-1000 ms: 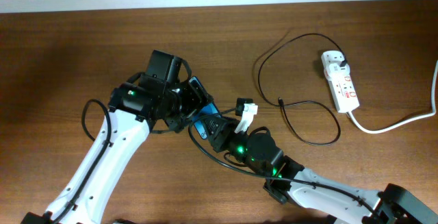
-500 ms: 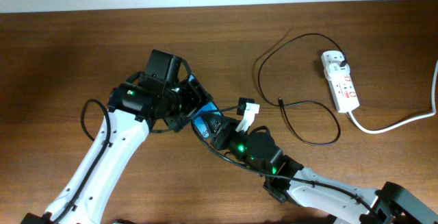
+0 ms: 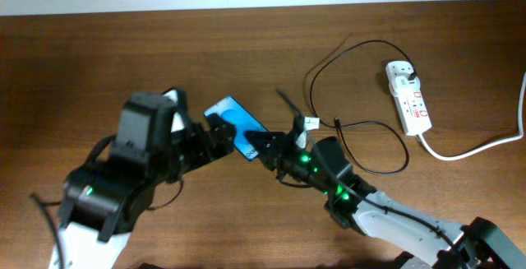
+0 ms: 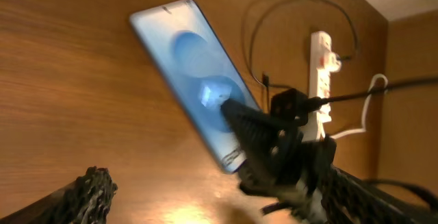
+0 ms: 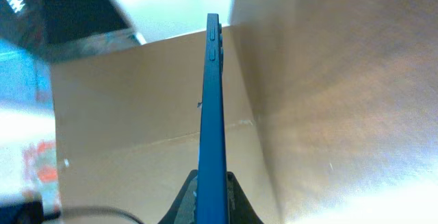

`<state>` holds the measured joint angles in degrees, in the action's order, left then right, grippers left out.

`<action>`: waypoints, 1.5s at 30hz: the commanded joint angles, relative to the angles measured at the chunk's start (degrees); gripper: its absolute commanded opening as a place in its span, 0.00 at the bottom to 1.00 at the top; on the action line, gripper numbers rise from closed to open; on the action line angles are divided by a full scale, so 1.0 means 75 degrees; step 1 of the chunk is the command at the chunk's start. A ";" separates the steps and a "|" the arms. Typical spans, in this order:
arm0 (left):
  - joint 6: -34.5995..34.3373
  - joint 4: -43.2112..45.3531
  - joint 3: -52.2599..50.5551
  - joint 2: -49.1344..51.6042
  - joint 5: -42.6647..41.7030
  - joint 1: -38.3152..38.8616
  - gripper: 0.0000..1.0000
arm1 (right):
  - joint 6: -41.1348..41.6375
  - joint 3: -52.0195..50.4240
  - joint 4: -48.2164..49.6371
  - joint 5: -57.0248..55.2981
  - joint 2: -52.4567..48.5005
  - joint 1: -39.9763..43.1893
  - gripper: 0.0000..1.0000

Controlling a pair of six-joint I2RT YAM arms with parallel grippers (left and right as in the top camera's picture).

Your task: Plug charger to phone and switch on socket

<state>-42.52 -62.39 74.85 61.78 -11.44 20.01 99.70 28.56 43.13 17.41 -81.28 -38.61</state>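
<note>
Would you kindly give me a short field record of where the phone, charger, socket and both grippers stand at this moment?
phone: screen lit blue, gripped at its lower end
right gripper: shut on phone
left gripper: open, beside phone, holding nothing
charger: tip lies free on table, right of phone, not plugged in
socket: far right of table; switch state too small to tell

The phone stands edge-on, a thin blue slab running from 6 o'clock up towards 12, with side buttons near its top and its lower end pinched between the black fingers of the right gripper, against the brown table.
</note>
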 commanded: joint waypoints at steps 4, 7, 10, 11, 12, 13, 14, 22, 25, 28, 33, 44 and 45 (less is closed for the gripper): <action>0.0469 -0.0784 -0.0044 -0.1909 0.1571 -0.0361 0.99 | 0.2640 0.0079 0.0076 0.3206 0.0082 0.1259 0.04; -0.2888 -0.1003 -0.1157 -0.2177 0.0994 -0.0361 0.99 | 0.2637 0.0079 0.0647 0.3258 0.0082 0.1265 0.04; -0.3963 -0.0280 -0.2052 -0.1964 -0.0035 -0.0361 1.00 | 0.2626 0.0079 0.0641 0.3314 0.0079 0.1256 0.04; -0.4132 0.0017 -0.2107 -0.1856 -0.0198 -0.0361 0.99 | 0.2597 0.0079 0.0615 0.3369 0.0079 0.1256 0.04; -0.4380 0.0414 -0.2110 -0.1670 -0.0420 -0.0361 0.98 | 0.2570 0.0079 0.0615 0.3427 0.0079 0.1256 0.04; -0.4599 0.0784 -0.2110 -0.1463 -0.0638 -0.0361 0.97 | 0.2570 0.0079 0.0618 0.3433 0.0079 0.1256 0.04; -0.4800 0.1099 -0.2110 -0.1160 -0.0860 -0.0361 0.94 | 0.2570 0.0079 0.0618 0.3468 0.0079 0.1256 0.04; -0.5222 0.2704 -0.2110 0.1005 -0.1839 -0.0356 0.65 | 0.2573 0.0079 0.0615 0.3602 0.0079 0.1256 0.04; -0.5837 0.2923 -0.2110 0.1020 -0.1632 -0.0338 0.59 | 0.2576 0.0079 0.0609 0.3596 0.0079 0.1259 0.04; -0.5928 0.3261 -0.2110 0.1020 -0.1489 -0.0332 0.52 | 0.2637 0.0079 0.0557 0.3538 0.0073 0.1259 0.04; -0.5931 0.3293 -0.2110 0.1023 -0.1020 -0.0093 0.55 | 0.2637 0.0082 0.0632 0.3535 0.0073 0.1256 0.04; -0.5931 0.3407 -0.2113 0.1049 -0.0874 0.0117 0.37 | 0.2637 0.0082 0.1174 0.3421 0.0073 0.1256 0.04; -0.5931 0.3407 -0.2110 0.1087 -0.0813 0.0175 0.35 | 0.2637 0.0082 0.1177 0.3424 0.0073 0.1256 0.04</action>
<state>-86.85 -36.99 59.07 69.12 -18.98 20.08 119.83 28.47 51.03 43.40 -81.38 -29.39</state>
